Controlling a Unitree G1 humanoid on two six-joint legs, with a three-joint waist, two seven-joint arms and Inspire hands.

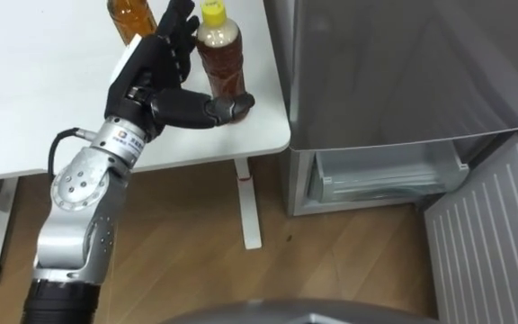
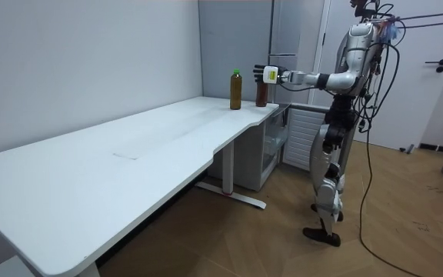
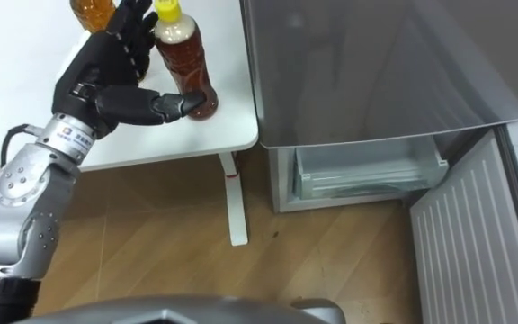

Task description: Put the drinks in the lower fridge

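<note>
Two drinks stand near the far right corner of the white counter (image 1: 34,99): a yellow-capped tea bottle (image 1: 219,56) and, just left of it, a green-capped amber bottle (image 2: 236,90). The left robot hand (image 1: 151,72) is at the tea bottle, its fingers spread and straight along the bottle's left side and its thumb laid across the near foot of the bottle, not yet closed round it. The step in hand looks like the first pick-up. Next, the fingers would need to wrap the bottle firmly below its shoulder, then lift without knocking its neighbour, which stands close. To the right, the grey fridge (image 1: 403,63) has its lower compartment (image 1: 380,175) exposed, the white ribbed door (image 1: 493,234) swung open. Inside sits a clear drawer (image 3: 367,175) with no drinks in it that I can see.
</note>
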